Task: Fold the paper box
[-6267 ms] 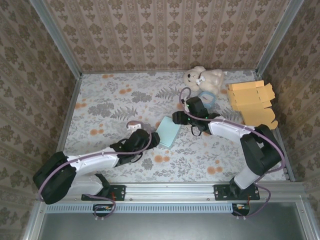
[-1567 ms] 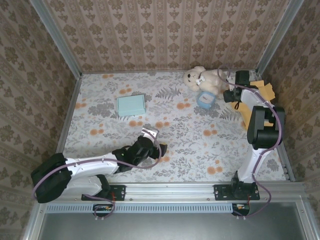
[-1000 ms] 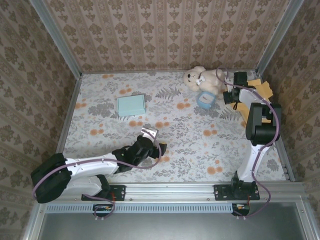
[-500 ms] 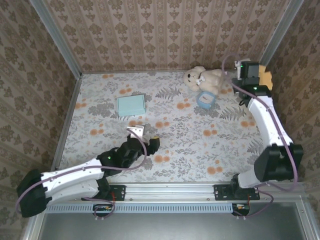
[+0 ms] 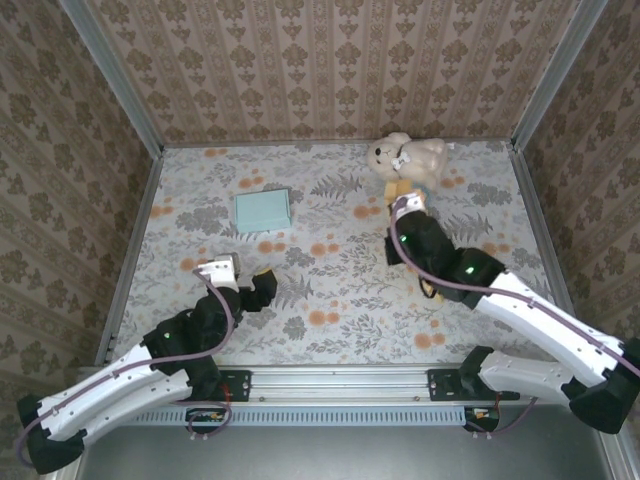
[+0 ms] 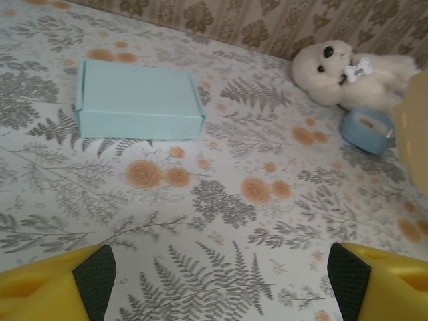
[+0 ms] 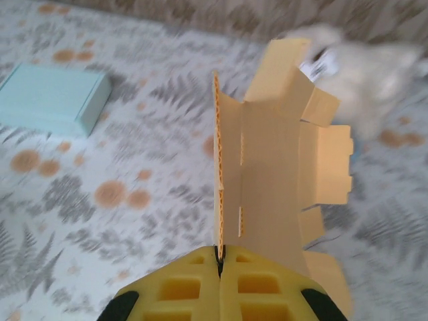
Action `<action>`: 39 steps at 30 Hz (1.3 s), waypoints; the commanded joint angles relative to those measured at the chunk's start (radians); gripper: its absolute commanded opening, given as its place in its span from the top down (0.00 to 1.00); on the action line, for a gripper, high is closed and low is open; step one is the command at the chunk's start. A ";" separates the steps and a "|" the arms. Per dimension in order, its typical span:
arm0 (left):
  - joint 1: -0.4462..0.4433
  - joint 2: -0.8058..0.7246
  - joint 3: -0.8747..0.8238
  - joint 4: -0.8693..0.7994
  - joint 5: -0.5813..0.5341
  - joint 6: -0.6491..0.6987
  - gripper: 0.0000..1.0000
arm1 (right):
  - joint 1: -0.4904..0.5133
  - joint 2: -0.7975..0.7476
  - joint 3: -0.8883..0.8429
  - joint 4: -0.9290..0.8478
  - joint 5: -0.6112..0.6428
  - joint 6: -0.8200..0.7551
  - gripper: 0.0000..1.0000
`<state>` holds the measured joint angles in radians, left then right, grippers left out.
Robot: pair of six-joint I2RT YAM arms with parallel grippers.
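Your right gripper (image 7: 219,257) is pinched tight on the lower edge of the orange cardboard blank (image 7: 281,154). It holds the blank edge-on, right of the table's middle and near the teddy. The blank is flat, unfolded corrugated board. Its fluted edge runs upward like a dotted line, and square tabs and notched flaps step out along its right side.

Your left gripper (image 6: 217,271) stands wide with nothing between its blocky yellow fingers (image 6: 40,294), which have dark pads on their inner faces. It sits well above the near-left of the floral tablecloth (image 6: 221,200).

The pale teal box (image 6: 137,100) lies closed toward the far left, a smooth, shallow rectangle with crisp corners. The fluffy white teddy (image 6: 348,70) lies by the back wall, with a small round blue container (image 6: 366,130) just in front of it.
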<state>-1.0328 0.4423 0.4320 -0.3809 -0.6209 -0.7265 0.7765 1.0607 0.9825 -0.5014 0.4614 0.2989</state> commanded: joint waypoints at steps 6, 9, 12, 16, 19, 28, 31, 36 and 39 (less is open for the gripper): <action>0.032 0.040 -0.024 -0.013 0.015 -0.036 0.14 | 0.148 0.229 -0.152 0.415 -0.103 0.245 1.00; 0.058 0.044 -0.043 0.003 0.033 -0.046 0.14 | 0.174 0.362 -0.118 0.528 -0.118 0.266 1.00; 0.091 0.043 -0.056 -0.002 0.056 -0.046 0.14 | 0.182 0.472 -0.060 0.590 -0.126 0.305 0.94; 0.139 0.040 -0.081 -0.003 0.117 -0.046 0.14 | 0.190 0.529 -0.037 0.636 -0.148 0.329 0.70; 0.171 0.046 -0.107 0.045 0.211 -0.053 0.14 | 0.190 0.486 -0.078 0.630 -0.118 0.315 0.62; 0.179 0.211 -0.104 0.259 0.299 -0.080 0.14 | 0.181 0.180 -0.302 0.537 0.109 0.132 0.51; 0.180 0.369 -0.049 0.335 0.317 -0.053 0.14 | 0.169 0.115 -0.361 0.533 0.134 0.086 0.48; 0.216 0.628 0.115 0.377 0.389 0.037 0.14 | 0.155 0.057 -0.462 0.602 0.156 0.039 0.48; 0.265 0.751 0.201 0.396 0.457 0.063 0.14 | 0.147 0.050 -0.509 0.642 0.161 0.025 0.48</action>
<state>-0.7994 1.1358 0.5617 -0.0486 -0.2413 -0.7208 0.9314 1.1313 0.5056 0.0856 0.5755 0.3679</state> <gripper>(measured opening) 0.861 0.524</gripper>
